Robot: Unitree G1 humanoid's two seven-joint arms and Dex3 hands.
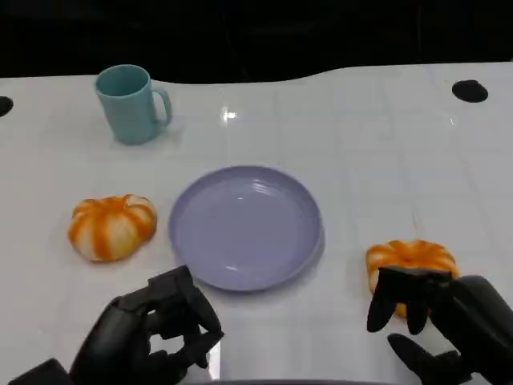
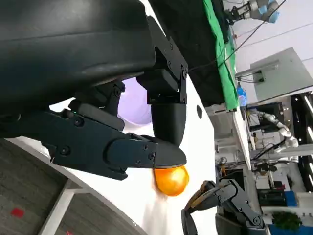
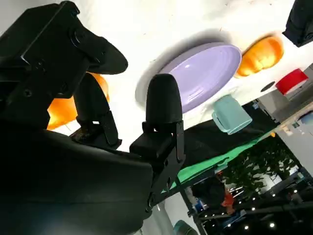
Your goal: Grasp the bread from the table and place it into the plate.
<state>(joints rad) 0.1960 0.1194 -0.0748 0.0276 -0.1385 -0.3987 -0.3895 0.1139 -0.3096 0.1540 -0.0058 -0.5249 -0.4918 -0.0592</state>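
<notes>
Head view: my right hand hovers nearly closed over the orange pumpkin-shaped bread at four o'clock of the round lilac plate, fingers draped on its near side, not clasping. My left hand hangs empty, fingers nearly closed, at seven o'clock.

plate between two breads

Lighting: bright overhead light is washing the white worktop evenly, leaving a small glare spot near its far middle. The plate is casting a soft, narrow shadow toward its right edge. Background beyond the worktop is staying dark. Wrist views: near black hand shells are blurring; white surface is overexposing.
</notes>
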